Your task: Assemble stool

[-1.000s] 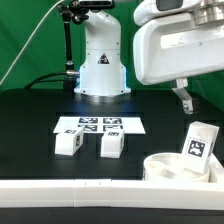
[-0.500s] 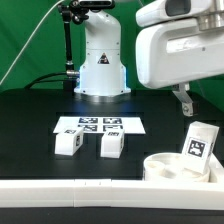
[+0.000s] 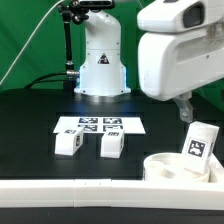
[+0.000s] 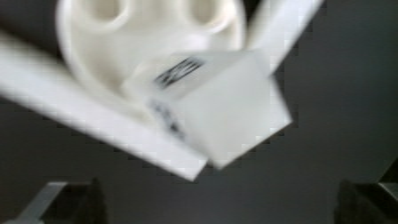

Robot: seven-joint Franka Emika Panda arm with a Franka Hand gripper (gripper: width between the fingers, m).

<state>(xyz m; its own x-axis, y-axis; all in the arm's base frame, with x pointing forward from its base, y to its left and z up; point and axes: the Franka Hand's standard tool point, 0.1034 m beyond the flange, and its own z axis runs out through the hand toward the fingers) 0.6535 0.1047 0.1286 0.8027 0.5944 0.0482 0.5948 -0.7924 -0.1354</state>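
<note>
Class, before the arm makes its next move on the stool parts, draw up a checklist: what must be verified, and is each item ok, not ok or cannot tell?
1. Gripper open, holding nothing: ok.
2. Upright leg free of anything on top: ok.
3. Upright leg touching the seat disc: ok.
4. Leg on the exterior view's left and middle leg lying apart from the arm: ok.
5. Fingers lined up on the upright leg: cannot tell, the wrist view is blurred.
</note>
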